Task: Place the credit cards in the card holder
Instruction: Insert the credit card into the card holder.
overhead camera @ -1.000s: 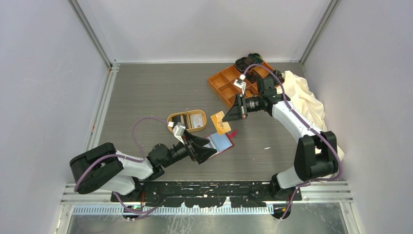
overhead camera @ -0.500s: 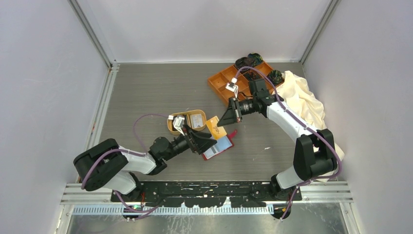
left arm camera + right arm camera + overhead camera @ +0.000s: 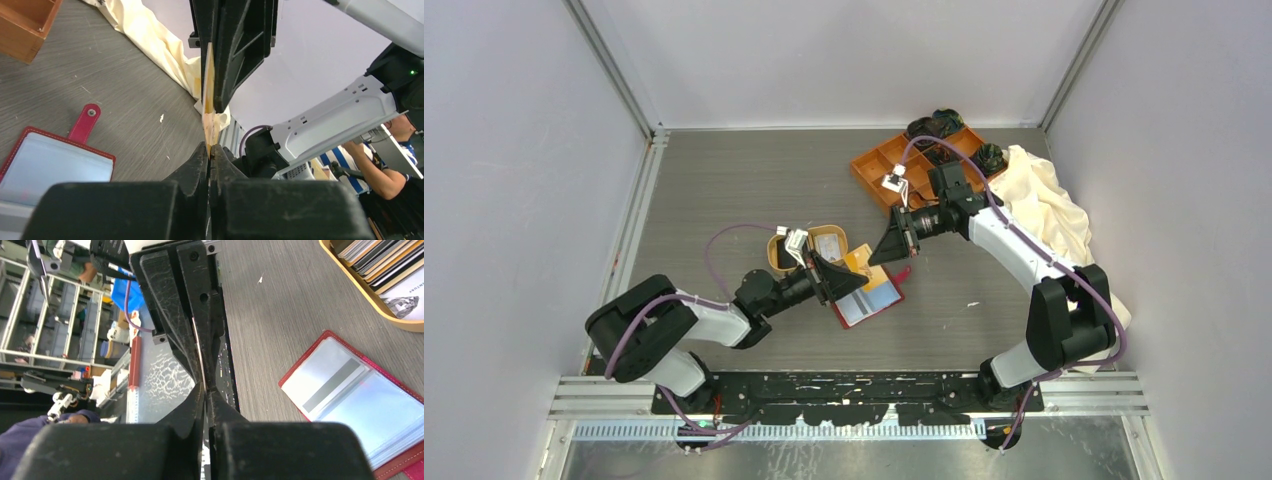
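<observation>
The left end effector (image 3: pixel 210 150) is shut tight on one end of a tan-gold credit card (image 3: pixel 864 263) near the middle of the table. It sits just beside the oval dish (image 3: pixel 774 250), which holds the other cards (image 3: pixel 380 260). The red card holder (image 3: pixel 872 302) lies open on the table just nearer the near edge. The right end effector (image 3: pixel 206 390) is clamped on the same card's opposite end.

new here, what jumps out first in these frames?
One tan-gold card hangs mid-table, pinched at opposite ends by the left fingers and the right fingers, both shut. Beside it on the table the red card holder lies open, clear pockets up. The oval dish nearby holds more cards.
</observation>
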Controlling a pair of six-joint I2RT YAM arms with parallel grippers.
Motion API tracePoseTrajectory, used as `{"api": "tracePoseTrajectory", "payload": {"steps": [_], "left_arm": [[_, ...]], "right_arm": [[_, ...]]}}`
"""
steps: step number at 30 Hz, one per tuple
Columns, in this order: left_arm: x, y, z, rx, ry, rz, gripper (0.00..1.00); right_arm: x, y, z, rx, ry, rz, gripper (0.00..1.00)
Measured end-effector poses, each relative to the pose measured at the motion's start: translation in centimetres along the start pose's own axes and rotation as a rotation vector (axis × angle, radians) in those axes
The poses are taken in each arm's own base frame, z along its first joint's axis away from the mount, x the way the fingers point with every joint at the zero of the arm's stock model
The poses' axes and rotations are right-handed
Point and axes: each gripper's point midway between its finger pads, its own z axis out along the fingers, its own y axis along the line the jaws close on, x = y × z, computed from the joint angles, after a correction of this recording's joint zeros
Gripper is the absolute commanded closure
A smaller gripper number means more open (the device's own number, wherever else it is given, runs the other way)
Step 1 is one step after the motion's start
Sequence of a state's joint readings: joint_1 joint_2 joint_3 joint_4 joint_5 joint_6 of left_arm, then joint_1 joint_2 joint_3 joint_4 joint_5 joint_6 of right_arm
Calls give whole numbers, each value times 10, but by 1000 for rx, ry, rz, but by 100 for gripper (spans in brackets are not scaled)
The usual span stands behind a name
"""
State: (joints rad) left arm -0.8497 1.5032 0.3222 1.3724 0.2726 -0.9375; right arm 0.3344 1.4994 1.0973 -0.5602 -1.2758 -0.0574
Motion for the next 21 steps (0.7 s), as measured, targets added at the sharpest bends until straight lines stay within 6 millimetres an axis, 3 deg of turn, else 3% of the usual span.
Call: {"api": "tracePoseTrajectory", "payload": {"steps": [3, 6, 16, 21], "left_arm": [[0, -1, -3, 26, 23, 13, 100], [3, 1, -8, 43, 59, 38, 100], [32, -2, -27, 141, 231, 71, 100], [42, -2, -30, 162, 282, 60, 100]], "right_arm": [[2, 4, 0, 3, 28, -42, 54], [5, 9, -3, 6, 73, -106, 43], [25, 10, -4, 15, 167, -230, 43], [36, -1, 5, 45, 200, -203, 52]]}}
